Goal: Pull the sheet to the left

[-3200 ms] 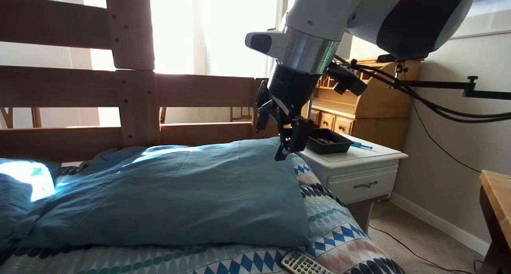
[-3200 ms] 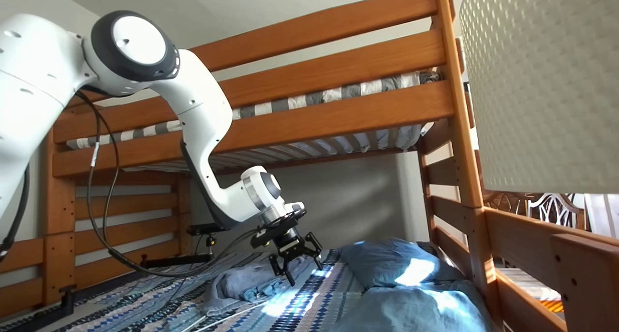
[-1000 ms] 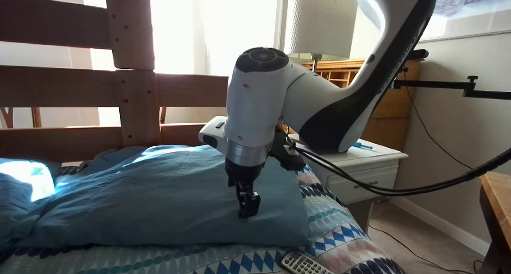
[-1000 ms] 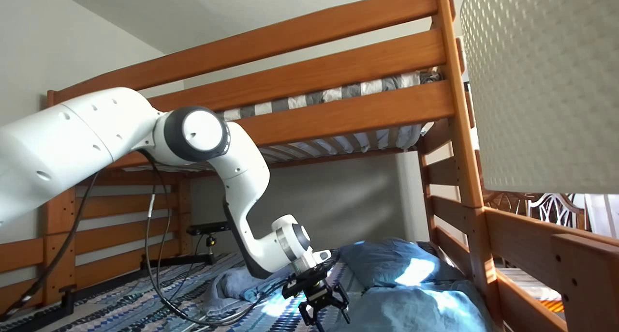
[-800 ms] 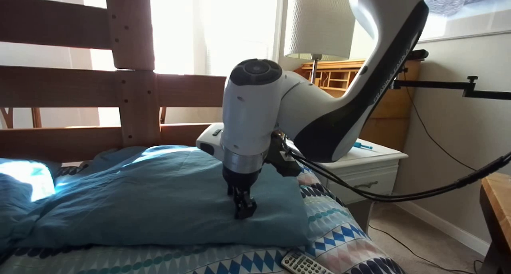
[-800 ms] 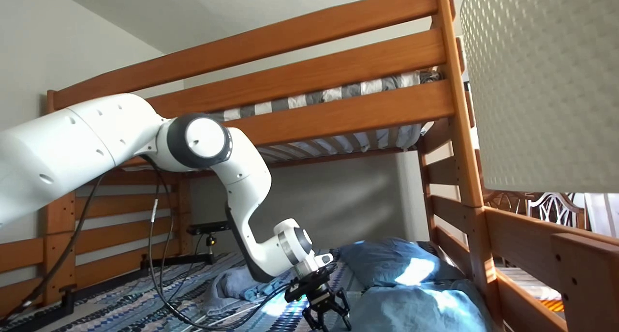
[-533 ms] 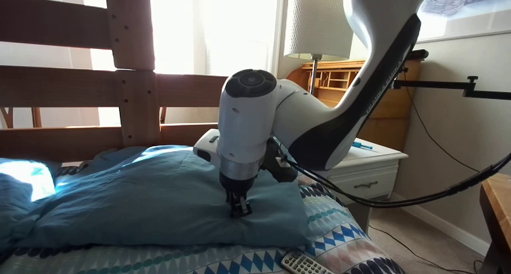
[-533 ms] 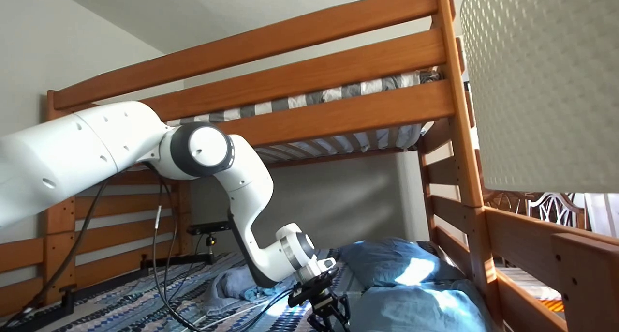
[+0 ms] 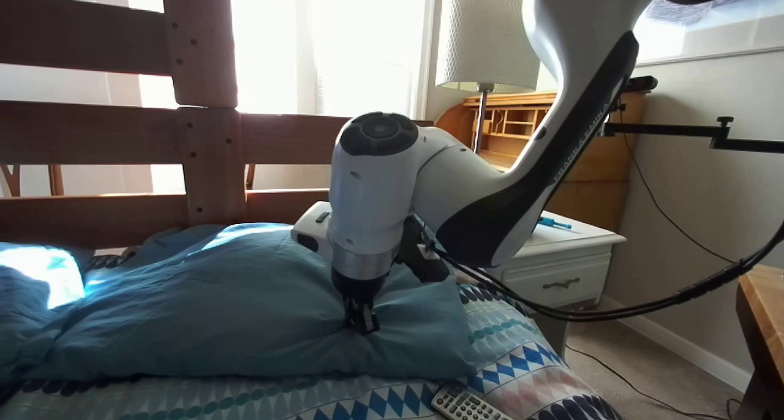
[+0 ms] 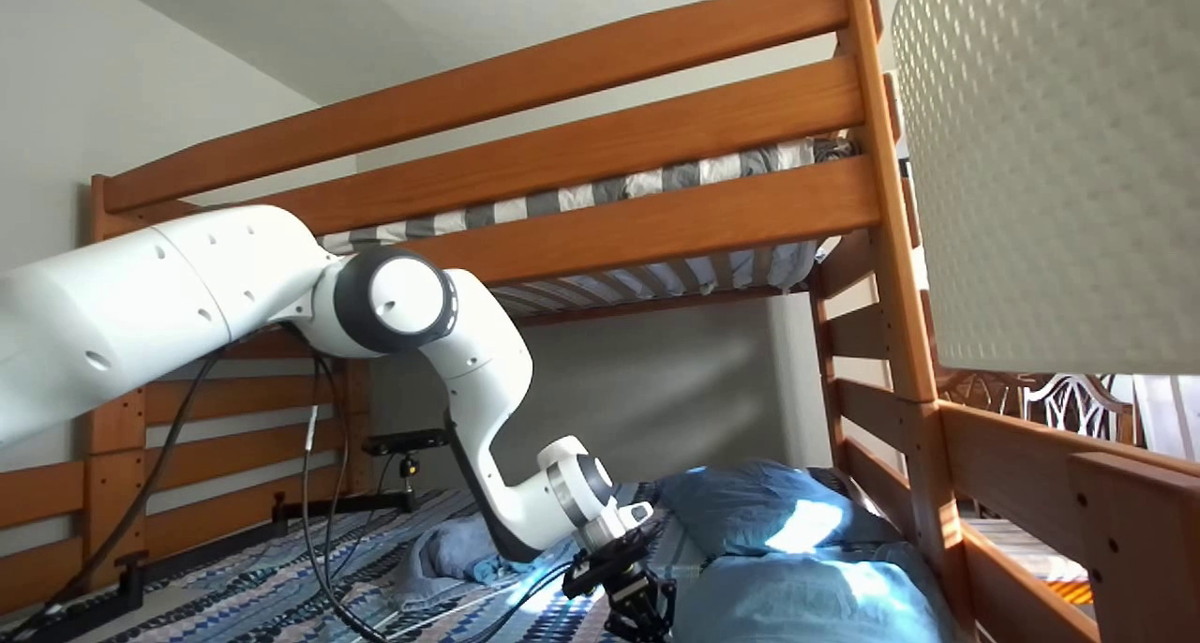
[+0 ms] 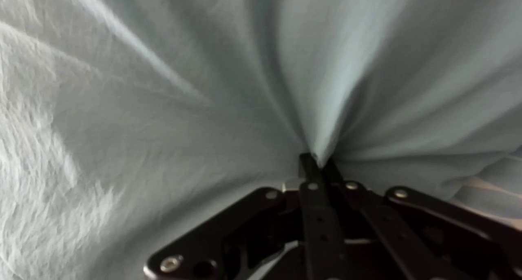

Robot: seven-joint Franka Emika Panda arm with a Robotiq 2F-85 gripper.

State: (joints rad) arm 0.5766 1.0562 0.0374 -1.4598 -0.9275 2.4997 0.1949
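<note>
“Fingers (image 11: 312,176) clenched tight, and there's a pinch of the teal-blue sheet (image 9: 233,322) caught right between the tips!”

“Lovely look at it in the wrist view! Sharp creases fan out through the fabric from the gripper (image 11: 320,165).”

“And where does that sheet lie?”

“On top of the patterned quilt (image 9: 527,359), spread wide and wrinkled, with a bright streak of light on it.”

“What about the arm (image 9: 373,193)?”

“Its wrist points nearly straight down over the quilt, and black cables (image 9: 612,316) curve out past the quilt's edge.”

“Anything else resting on the quilt?”

“Oh yes, a remote control (image 9: 465,403), buttons up, in an exterior view. And just beside the quilt stands a white nightstand (image 9: 551,267), its top partly hidden behind the arm.”

“And beyond the quilt?”

“A wooden roll-top desk (image 9: 597,193) at the back, and a pale textured lampshade (image 9: 490,37), which shows in both exterior views.”

“Look up, too!”

“High over the quilt, in an exterior view, runs an orange-brown upper-bunk rail (image 10: 656,228), striped bedding (image 10: 581,195) showing just above it!”
</note>
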